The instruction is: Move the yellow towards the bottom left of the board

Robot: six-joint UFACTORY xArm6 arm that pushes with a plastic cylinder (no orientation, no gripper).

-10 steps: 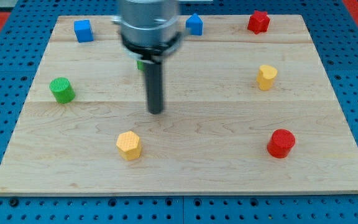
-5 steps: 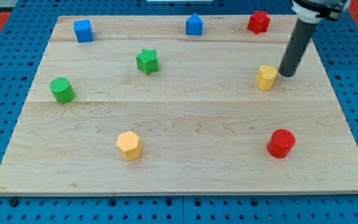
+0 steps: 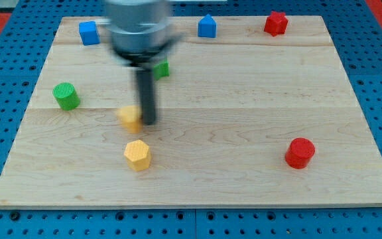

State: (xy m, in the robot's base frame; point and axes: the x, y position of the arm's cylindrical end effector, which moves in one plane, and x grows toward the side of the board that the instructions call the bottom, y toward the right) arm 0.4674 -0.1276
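Now our rod hangs straight down from a blurred grey housing (image 3: 140, 30) near the view's top left of centre, and my tip (image 3: 149, 122) meets the wooden board (image 3: 244, 126) just left of its middle. We carry no pincer at all: the arm ends in this plain dark rod, so nothing is apart, together or clamped.

Right against the tip's left side sits a small yellow block (image 3: 130, 117), smeared by motion so that we cannot make out its shape; tip and block look to be touching, with the tip on the block's right. Just below them, toward the view's bottom, lies the yellow hexagonal block (image 3: 137, 155), sharp in outline and apart from both.

Behind the rod a green block (image 3: 162, 68) peeks out on its right side, mostly hidden, shape not readable. A green cylinder (image 3: 65, 95) stands near the board's left edge. Along the top edge we see a blue cube (image 3: 89, 32) at the left, a blue house-shaped block (image 3: 207, 26) near the middle and a red star-like block (image 3: 276, 23) at the right. A red cylinder (image 3: 300, 153) rests at the lower right, well apart from everything else. Under the board the blue pegboard bench (image 3: 5, 40) shows on all sides.
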